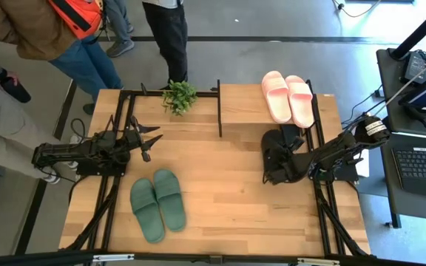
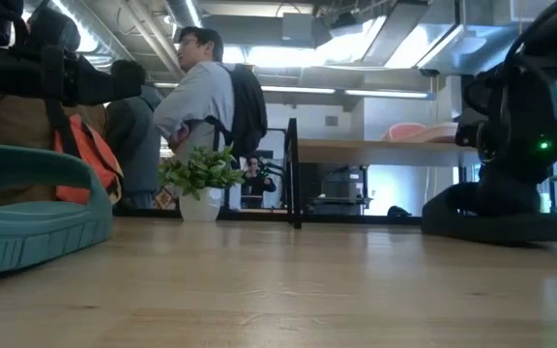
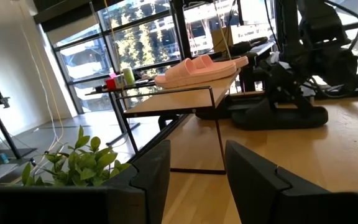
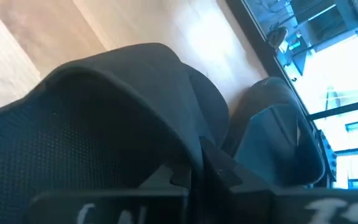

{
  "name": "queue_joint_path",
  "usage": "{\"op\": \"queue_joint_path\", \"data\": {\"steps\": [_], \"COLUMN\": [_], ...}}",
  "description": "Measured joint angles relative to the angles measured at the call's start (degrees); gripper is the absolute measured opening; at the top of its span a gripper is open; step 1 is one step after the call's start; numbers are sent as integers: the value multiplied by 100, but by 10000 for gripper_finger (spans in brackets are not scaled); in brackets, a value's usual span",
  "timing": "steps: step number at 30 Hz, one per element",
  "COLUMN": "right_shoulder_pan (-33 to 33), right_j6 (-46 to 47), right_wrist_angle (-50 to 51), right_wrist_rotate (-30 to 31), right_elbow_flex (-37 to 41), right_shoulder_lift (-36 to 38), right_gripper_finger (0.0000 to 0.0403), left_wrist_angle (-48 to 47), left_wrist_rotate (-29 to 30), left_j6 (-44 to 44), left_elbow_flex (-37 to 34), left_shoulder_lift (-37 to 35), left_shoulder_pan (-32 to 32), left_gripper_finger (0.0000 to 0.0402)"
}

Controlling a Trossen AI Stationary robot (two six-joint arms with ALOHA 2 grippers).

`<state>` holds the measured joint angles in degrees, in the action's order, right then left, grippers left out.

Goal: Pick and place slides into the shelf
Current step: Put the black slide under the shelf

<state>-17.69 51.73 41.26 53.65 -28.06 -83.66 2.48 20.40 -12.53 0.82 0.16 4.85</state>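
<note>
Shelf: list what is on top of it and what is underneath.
On the shelf top sits the pink pair of slides. Beneath the plank, the left wrist view shows table and, at the far end below the pink pair, the black slides held by the right gripper.

No readable text, label or number shows anywhere except the white characters on the right gripper's fingers.

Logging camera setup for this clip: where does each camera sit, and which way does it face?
High view: overhead, straight down on table; both arms.
Low view: table height, level toward room; green slides close.
Left wrist view: past open left gripper toward shelf.
Right wrist view: right gripper shut on black slides.
Shared: pink slides atop shelf, also in left wrist view.
</note>
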Motion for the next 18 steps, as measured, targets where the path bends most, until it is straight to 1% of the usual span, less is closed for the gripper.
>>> {"op": "queue_joint_path", "data": {"steps": [12,18], "right_shoulder_pan": [311,352], "right_j6": [-642,-716], "right_wrist_angle": [-128,-122], "right_wrist_rotate": [17,13], "right_elbow_flex": [-94,-94], "right_shoulder_lift": [-9,-11], "right_gripper_finger": [17,54], "left_wrist_angle": [1,1], "left_wrist_rotate": [9,9], "left_j6": [-9,-7], "left_elbow_flex": [0,0], "left_shoulder_lift": [0,-1], "left_shoulder_pan": [0,1], "left_gripper_finger": [145,145]}}
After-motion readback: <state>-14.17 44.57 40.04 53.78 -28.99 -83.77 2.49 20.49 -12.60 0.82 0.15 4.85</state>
